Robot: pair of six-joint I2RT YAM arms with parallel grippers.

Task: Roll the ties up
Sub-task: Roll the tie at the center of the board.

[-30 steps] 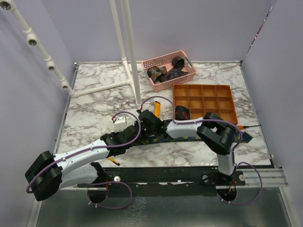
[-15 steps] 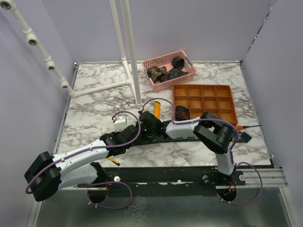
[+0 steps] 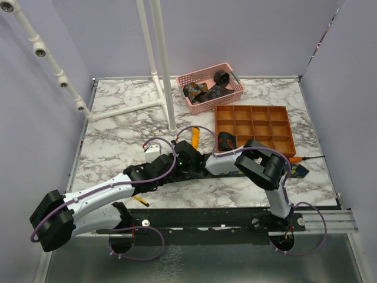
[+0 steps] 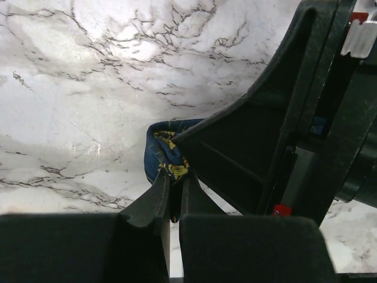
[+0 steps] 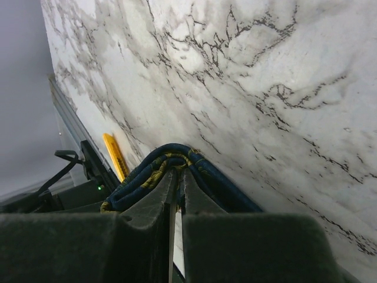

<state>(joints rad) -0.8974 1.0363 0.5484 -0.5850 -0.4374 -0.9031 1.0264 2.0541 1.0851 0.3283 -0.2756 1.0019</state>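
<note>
A navy tie with a yellow-green floral print (image 3: 247,171) lies stretched along the front of the marble table. Its left end is wound into a small fold between both grippers. My left gripper (image 3: 174,163) is shut on that folded end (image 4: 160,152), with its tips (image 4: 175,180) pinching the fabric. My right gripper (image 3: 187,159) meets it from the right and is shut on the same fold (image 5: 219,177), with the fabric looped over its tips (image 5: 177,174). A coiled dark tie (image 3: 227,141) stands in the orange organizer (image 3: 259,121). Several more ties (image 3: 206,89) lie in the pink basket (image 3: 232,76).
An orange-yellow utility knife (image 3: 194,134) lies just behind the grippers. A yellow tool (image 3: 140,200) lies by the front edge and also shows in the right wrist view (image 5: 115,157). A white pipe stand (image 3: 165,71) rises at the back left. The right arm's black body (image 4: 283,130) crowds the left wrist view.
The right arm has folded further left, and both grippers have stayed nearly in place with the tie's end. The tie's right tail has slid a little left.
</note>
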